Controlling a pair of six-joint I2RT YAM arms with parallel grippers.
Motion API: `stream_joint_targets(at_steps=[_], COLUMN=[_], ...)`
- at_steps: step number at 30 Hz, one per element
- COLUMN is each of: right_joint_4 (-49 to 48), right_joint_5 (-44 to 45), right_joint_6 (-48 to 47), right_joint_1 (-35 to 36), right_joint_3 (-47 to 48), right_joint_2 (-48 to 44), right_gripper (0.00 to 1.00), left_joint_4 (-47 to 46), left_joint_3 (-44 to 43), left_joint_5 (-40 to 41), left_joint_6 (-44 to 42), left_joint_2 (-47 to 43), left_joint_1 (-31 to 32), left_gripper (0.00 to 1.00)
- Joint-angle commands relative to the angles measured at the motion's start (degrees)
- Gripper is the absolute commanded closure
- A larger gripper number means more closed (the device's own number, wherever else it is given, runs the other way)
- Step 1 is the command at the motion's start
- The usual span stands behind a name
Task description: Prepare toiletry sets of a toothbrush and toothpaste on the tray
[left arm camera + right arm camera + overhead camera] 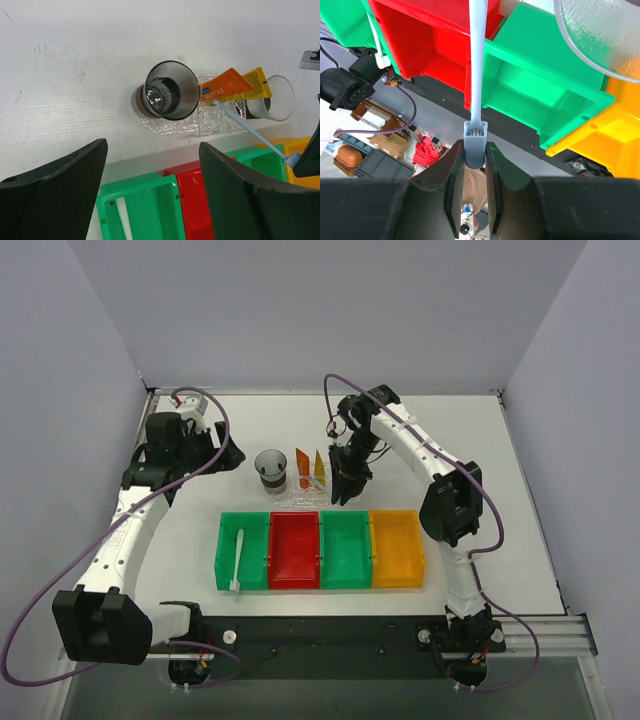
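Right gripper (475, 150) fingers pinch one pale blue toothbrush (478, 60); left gripper (154, 150) fingers spread. Tray (220, 122), 12 o'clock of four bins (293, 552), holds two tubes (227, 86), flanked by two cups (170, 90). One white toothbrush (238, 558) occupies the 9 o'clock bin.

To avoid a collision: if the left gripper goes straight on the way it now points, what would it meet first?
Most likely the dark cup on the tray: it sits straight ahead of the open left gripper. Depth is unclear, so this is a guess.
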State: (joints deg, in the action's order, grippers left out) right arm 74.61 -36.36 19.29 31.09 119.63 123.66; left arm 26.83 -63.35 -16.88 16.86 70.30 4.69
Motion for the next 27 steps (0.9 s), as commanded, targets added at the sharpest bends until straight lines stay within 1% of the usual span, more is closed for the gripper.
stream_joint_targets(at_steps=[1,5,7,10,14,16,23,27], right_joint_4=[12.8,12.8,12.7,12.7,12.8,12.7,12.6,12.4], right_joint_5=[-1.1,-1.1,-1.0,-1.0,-1.3,-1.6,-0.4,2.3], right_joint_6=[0.0,-0.3,-0.4,-0.5,-0.6,-0.7,-0.7,-0.5], right_joint_1=[-0.2,-0.2,-0.2,-0.2,-0.1,0.0,0.3,0.3], right_joint_3=[2.6,3.1,3.6,4.1,5.0,5.3,7.1,7.5], right_joint_2=[1.2,1.4,1.4,1.6,2.0,2.2,1.9,0.7], right_gripper=[0.9,0.8,0.78,0.72,0.69,0.65,0.64,0.64], left_joint_4=[-0.4,-0.5,-0.5,-0.5,-0.5,-0.4,-0.6,-0.3], left_joint_3=[-0.1,-0.2,-0.1,-0.1,0.2,0.2,0.3,0.2], left_joint_5=[0.2,0.2,0.2,0.2,0.4,0.4,0.7,2.0], left_joint_6=[-0.8,-0.9,-0.9,-0.8,-1.0,-1.0,-1.0,-1.2], left_joint_2=[-0.4,-0.5,-0.6,-0.7,-1.0,-1.1,-1.4,-1.7], left_joint_1=[-0.5,-0.6,-0.6,-0.6,-0.6,-0.6,-0.6,-0.6], left_gripper=[0.16,0.16,0.16,0.16,0.16,0.16,0.16,0.15])
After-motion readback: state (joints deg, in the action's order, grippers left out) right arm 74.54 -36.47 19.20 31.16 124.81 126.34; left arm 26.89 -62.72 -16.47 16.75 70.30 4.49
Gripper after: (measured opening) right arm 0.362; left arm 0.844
